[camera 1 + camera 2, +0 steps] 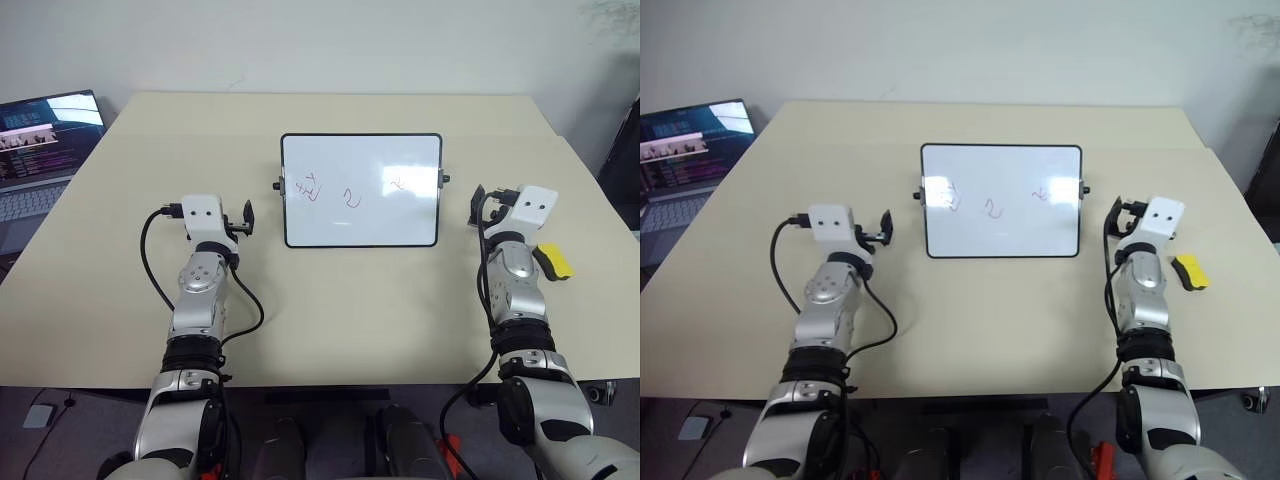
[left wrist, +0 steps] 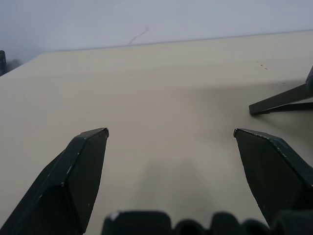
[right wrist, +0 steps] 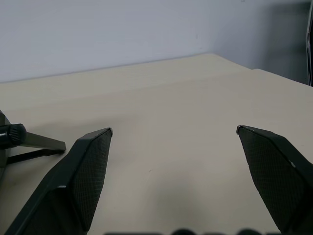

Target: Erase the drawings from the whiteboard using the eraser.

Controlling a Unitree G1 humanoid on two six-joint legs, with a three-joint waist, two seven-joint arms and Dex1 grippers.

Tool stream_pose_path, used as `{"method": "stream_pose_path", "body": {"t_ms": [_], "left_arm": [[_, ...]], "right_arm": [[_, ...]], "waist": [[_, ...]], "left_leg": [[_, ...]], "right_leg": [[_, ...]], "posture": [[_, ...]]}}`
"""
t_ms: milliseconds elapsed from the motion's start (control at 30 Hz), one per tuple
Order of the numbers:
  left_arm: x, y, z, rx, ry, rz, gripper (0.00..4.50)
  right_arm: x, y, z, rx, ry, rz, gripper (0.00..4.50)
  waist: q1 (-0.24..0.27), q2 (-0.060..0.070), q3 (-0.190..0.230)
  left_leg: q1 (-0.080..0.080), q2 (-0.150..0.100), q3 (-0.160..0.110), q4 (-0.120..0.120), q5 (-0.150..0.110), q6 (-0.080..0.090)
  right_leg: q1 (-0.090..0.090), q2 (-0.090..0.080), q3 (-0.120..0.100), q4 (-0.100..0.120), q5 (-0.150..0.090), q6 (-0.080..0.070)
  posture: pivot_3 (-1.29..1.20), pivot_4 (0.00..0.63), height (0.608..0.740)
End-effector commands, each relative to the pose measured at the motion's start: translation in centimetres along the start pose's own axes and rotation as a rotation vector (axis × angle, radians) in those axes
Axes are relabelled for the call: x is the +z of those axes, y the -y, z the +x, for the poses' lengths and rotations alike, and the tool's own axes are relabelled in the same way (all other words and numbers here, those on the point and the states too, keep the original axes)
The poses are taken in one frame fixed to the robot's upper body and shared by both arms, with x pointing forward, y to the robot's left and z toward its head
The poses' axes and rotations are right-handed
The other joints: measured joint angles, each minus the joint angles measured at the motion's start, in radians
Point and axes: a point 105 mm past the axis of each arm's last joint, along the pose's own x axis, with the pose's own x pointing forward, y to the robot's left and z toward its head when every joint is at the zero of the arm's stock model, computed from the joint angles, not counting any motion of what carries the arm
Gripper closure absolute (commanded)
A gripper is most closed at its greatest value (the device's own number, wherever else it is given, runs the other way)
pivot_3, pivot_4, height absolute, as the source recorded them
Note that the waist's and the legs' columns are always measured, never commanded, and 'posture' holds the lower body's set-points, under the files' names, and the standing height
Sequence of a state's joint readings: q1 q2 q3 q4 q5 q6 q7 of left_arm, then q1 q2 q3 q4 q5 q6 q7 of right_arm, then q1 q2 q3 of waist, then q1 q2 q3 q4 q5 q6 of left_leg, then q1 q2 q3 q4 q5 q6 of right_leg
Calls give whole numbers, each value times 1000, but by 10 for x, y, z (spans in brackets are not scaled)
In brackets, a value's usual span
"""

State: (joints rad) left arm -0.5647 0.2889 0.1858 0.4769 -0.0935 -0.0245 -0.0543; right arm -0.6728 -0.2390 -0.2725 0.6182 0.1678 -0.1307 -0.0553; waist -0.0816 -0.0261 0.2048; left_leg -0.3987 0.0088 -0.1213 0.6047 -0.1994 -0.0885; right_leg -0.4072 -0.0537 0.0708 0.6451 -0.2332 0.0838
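Glossy white, the whiteboard (image 1: 361,190) stands propped on its side feet at the middle of the beige bench (image 1: 330,320), tilted back, we judge, so that its face meets us for wiping. The drawings (image 1: 350,192) are all on it: a reddish scribble at our left, a reddish one in the middle and another near the glare at our right.

The eraser (image 1: 1189,271), a yellow block with a black part, lies flat on the bench just beside our right forearm, on its outer side and well apart from the board. Nothing holds it yet.

Our left end effector (image 1: 247,217) hovers near the board's left edge, its two black fingers (image 2: 80,171) spread wide with only bare bench between them. Our right end effector (image 1: 1117,212) hangs off the board's right edge, likewise parted and empty; its fingers (image 3: 83,171) frame bare bench too.

We read this as the start: both arms flank the board evenly, neither committed. Since the eraser sits on the right and behind that end effector, the right arm would probably have to draw back and outward to pick it up.

A laptop (image 1: 40,150) sits open at the bench's far left.
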Motion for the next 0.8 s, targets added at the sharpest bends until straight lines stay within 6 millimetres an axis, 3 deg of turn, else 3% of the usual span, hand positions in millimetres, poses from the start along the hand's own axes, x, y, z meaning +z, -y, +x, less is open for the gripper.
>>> {"method": "stream_pose_path", "body": {"t_ms": [33, 400, 600, 800], "left_arm": [[21, 0, 2, 5, 74, 25, 0], [17, -1, 1, 27, 66, -29, 0], [19, -10, 3, 71, 65, -37, 0], [19, -14, 3, 89, 61, -33, 0]], "right_arm": [[14, -2, 4, 11, 44, -6, 32], [17, 0, 5, 14, 50, -11, 32], [18, -13, 2, 97, 58, 20, 32], [13, -14, 1, 115, 32, 5, 32]], "waist": [[0, 0, 0], [0, 0, 0], [0, 0, 0], [0, 0, 0]], "left_leg": [[0, 0, 0, 0, 0, 0], [0, 0, 0, 0, 0, 0], [0, 0, 0, 0, 0, 0], [0, 0, 0, 0, 0, 0]], "right_leg": [[0, 0, 0, 0, 0, 0], [0, 0, 0, 0, 0, 0], [0, 0, 0, 0, 0, 0], [0, 0, 0, 0, 0, 0]], "posture": [[0, 150, 740], [0, 150, 740], [0, 150, 740], [0, 150, 740]]}}
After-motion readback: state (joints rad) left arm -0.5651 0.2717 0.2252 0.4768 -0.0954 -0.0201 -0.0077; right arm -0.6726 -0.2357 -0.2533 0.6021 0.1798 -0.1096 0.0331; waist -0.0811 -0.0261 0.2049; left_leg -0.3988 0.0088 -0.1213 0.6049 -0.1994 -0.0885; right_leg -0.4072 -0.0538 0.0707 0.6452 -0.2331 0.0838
